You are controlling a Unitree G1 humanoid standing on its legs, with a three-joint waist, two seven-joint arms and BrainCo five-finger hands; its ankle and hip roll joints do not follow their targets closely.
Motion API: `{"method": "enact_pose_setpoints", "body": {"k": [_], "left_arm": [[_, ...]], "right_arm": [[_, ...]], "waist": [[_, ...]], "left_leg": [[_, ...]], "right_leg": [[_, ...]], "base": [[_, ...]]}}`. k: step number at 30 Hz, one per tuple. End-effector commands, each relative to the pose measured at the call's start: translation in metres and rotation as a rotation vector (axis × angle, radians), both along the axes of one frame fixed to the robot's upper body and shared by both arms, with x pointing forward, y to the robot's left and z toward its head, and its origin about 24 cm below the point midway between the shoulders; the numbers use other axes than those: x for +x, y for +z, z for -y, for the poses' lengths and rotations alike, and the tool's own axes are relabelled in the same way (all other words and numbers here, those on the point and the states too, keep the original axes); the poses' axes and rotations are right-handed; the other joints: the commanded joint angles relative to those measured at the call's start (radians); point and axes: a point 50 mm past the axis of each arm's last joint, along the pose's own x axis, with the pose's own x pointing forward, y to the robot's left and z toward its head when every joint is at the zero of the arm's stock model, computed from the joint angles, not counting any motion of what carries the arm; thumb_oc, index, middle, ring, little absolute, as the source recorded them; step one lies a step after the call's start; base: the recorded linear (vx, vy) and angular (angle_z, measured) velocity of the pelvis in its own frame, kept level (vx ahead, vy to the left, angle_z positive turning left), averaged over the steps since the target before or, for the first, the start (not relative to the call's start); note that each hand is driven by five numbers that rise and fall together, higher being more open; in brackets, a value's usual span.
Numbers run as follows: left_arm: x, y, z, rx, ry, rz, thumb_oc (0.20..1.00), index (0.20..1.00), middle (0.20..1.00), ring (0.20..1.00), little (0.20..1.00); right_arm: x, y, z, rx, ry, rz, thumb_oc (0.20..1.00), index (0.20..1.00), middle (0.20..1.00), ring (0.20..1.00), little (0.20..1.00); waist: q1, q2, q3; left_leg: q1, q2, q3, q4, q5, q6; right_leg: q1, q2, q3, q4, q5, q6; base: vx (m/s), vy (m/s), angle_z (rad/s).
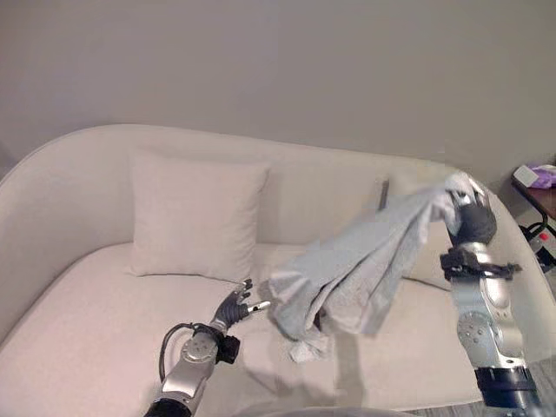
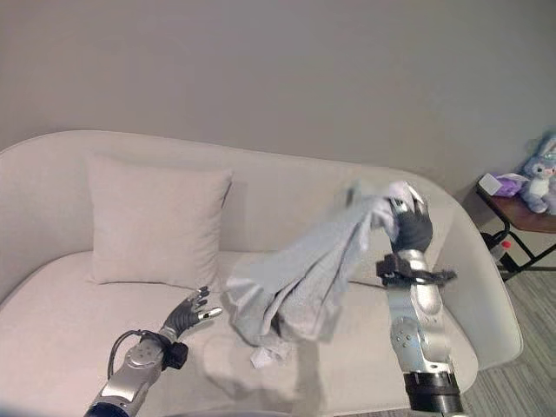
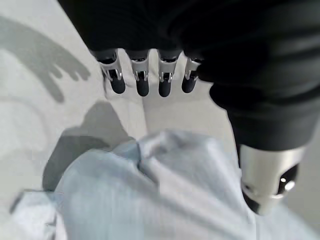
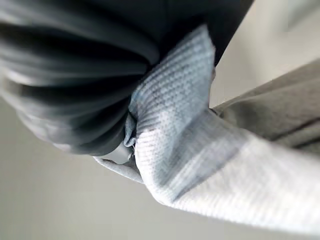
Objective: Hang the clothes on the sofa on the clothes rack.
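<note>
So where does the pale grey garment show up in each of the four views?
Left eye view: garment hangs centre-right from the raised right hand.
Right eye view: centre, over the sofa seat.
Left wrist view: lower half, past the open left hand.
Right wrist view: bunched in the middle.
Shared landmark: the square cushion.

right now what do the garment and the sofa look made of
Garment in the right robot hand: soft pale blue-grey knit, judging by the fine ribbed weave in the right wrist view and its limp drape. Sofa: matte cream woven upholstery, probably fabric.
</note>
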Motion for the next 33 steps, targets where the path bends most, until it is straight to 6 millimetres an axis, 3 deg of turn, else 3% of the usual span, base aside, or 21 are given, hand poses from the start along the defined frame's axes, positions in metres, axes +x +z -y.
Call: {"method": "enact_pose_setpoints", "body": {"k": [1, 5, 9, 11, 13, 14, 16, 19, 25, 31, 33], "left_arm": [[0.02, 0.015, 0.004, -0.034, -0.02, 0.084, 1.0, 1.0, 1.0, 1.0, 1.0], [0.02, 0.017, -0.003, -0.032, 0.001, 0.09, 1.0, 1.0, 1.0, 1.0, 1.0], [0.022, 0.025, -0.006, -0.011, -0.023, 0.114, 1.0, 1.0, 1.0, 1.0, 1.0], [0.026, 0.031, -0.003, 0.006, -0.067, 0.134, 1.0, 1.0, 1.0, 1.0, 1.0], [0.029, 0.035, 0.001, 0.02, -0.102, 0.146, 1.0, 1.0, 1.0, 1.0, 1.0], [0.028, 0.035, 0.002, 0.02, -0.103, 0.145, 1.0, 1.0, 1.0, 1.0, 1.0], [0.035, 0.038, 0.012, 0.032, -0.157, 0.156, 1.0, 1.0, 1.0, 1.0, 1.0], [0.049, 0.043, 0.028, 0.053, -0.232, 0.172, 1.0, 1.0, 1.0, 1.0, 1.0], [0.056, 0.042, 0.042, 0.065, -0.279, 0.164, 1.0, 1.0, 1.0, 1.0, 1.0], [0.075, 0.057, 0.051, 0.14, -0.337, 0.223, 1.0, 1.0, 1.0, 1.0, 1.0], [0.09, 0.074, 0.059, 0.226, -0.397, 0.304, 1.0, 1.0, 1.0, 1.0, 1.0]], "right_arm": [[-0.002, 0.044, 0.032, -0.04, -0.114, 0.186, 0.2, 0.2, 0.2, 0.2, 0.2], [-0.015, 0.025, 0.054, -0.032, -0.183, 0.107, 0.2, 0.2, 0.2, 0.2, 0.2], [-0.061, -0.054, 0.087, -0.077, -0.212, -0.292, 0.2, 0.2, 0.2, 0.2, 0.2], [-0.098, -0.089, 0.095, -0.262, -0.067, -0.604, 0.2, 0.2, 0.2, 0.2, 0.2], [-0.13, -0.094, 0.106, -0.402, 0.033, -0.768, 0.2, 0.2, 0.2, 0.2, 0.2], [-0.13, -0.094, 0.106, -0.402, 0.033, -0.769, 0.2, 0.2, 0.2, 0.2, 0.2], [-0.157, -0.102, 0.114, -0.516, 0.132, -0.943, 0.2, 0.2, 0.2, 0.2, 0.2], [-0.173, -0.12, 0.111, -0.549, 0.233, -1.091, 0.2, 0.2, 0.2, 0.2, 0.2], [-0.185, -0.124, 0.12, -0.581, 0.152, -1.169, 0.2, 0.2, 0.2, 0.2, 0.2], [-0.151, -0.122, 0.1, -0.563, 0.111, -1.026, 0.2, 0.2, 0.2, 0.2, 0.2], [-0.13, -0.113, 0.093, -0.558, 0.071, -0.921, 0.2, 0.2, 0.2, 0.2, 0.2]], "waist": [[-0.022, 0.064, 0.021], [-0.048, 0.075, 0.018], [-0.082, 0.083, 0.032], [-0.091, 0.074, 0.048], [-0.094, 0.063, 0.063], [-0.093, 0.064, 0.062], [-0.092, 0.054, 0.083], [-0.083, 0.052, 0.123], [-0.091, 0.058, 0.147], [-0.097, 0.069, 0.195], [-0.103, 0.082, 0.23]], "left_leg": [[0.058, -0.001, 0.052, 0.006, -0.074, 0.055], [0.06, -0.006, 0.054, 0.006, -0.065, 0.056], [0.076, -0.005, 0.061, 0.006, -0.07, 0.056], [0.079, -0.005, 0.064, 0.006, -0.071, 0.054], [0.083, -0.006, 0.062, 0.006, -0.076, 0.052], [0.084, -0.005, 0.062, 0.006, -0.076, 0.052], [0.085, -0.008, 0.057, 0.006, -0.078, 0.051], [0.082, -0.008, 0.05, 0.006, -0.074, 0.051], [0.077, -0.01, 0.043, 0.006, -0.066, 0.051], [0.075, -0.014, 0.037, 0.006, -0.058, 0.05], [0.072, -0.016, 0.032, 0.006, -0.053, 0.048]], "right_leg": [[-0.035, -0.069, -0.037, 0.002, 0.033, 0.045], [-0.042, -0.071, -0.035, 0.002, 0.041, 0.045], [-0.045, -0.068, -0.03, 0.004, 0.044, 0.042], [-0.051, -0.067, -0.024, 0.005, 0.047, 0.04], [-0.052, -0.069, -0.021, 0.006, 0.047, 0.037], [-0.051, -0.068, -0.021, 0.006, 0.047, 0.037], [-0.048, -0.072, -0.024, 0.005, 0.045, 0.036], [-0.04, -0.079, -0.033, 0.002, 0.044, 0.038], [-0.045, -0.089, -0.042, 0.002, 0.049, 0.038], [-0.056, -0.091, -0.037, 0.002, 0.05, 0.039], [-0.068, -0.094, -0.035, 0.003, 0.049, 0.038]], "base": [[0.0, 0.0, 0.0], [0.01, 0.001, -0.03], [0.01, 0.003, 0.01], [-0.03, -0.003, -0.05], [-0.03, -0.004, -0.07], [-0.02, -0.006, -0.06], [-0.02, -0.013, -0.1], [-0.02, -0.016, -0.08], [0.0, -0.016, -0.04], [0.0, -0.019, 0.04], [-0.05, -0.052, 0.02]]}}
